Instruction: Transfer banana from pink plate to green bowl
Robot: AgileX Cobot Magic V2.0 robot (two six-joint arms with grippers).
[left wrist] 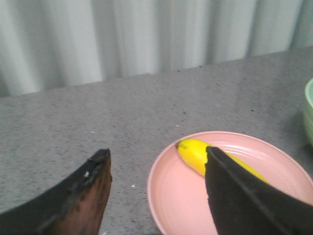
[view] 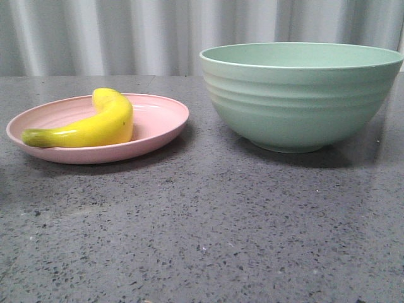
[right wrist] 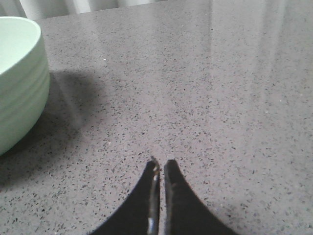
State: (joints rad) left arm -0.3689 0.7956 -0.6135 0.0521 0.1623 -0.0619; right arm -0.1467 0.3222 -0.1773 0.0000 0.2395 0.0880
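The yellow banana [view: 95, 125] lies curved on the pink plate [view: 161, 120] at the left of the table. The green bowl [view: 300, 95] stands to the plate's right, empty as far as I can see. Only a dark sliver of my left gripper shows in the front view. In the left wrist view my left gripper [left wrist: 157, 155] is open and empty above the plate's [left wrist: 181, 196] near edge, one finger hiding part of the banana [left wrist: 193, 152]. In the right wrist view my right gripper [right wrist: 162, 163] is shut and empty over bare table, the bowl [right wrist: 19, 78] off to its side.
The table is dark grey speckled stone [view: 202, 240]. A pale pleated curtain [view: 126, 35] hangs behind it. A sliver of the green bowl's rim [left wrist: 309, 112] shows in the left wrist view.
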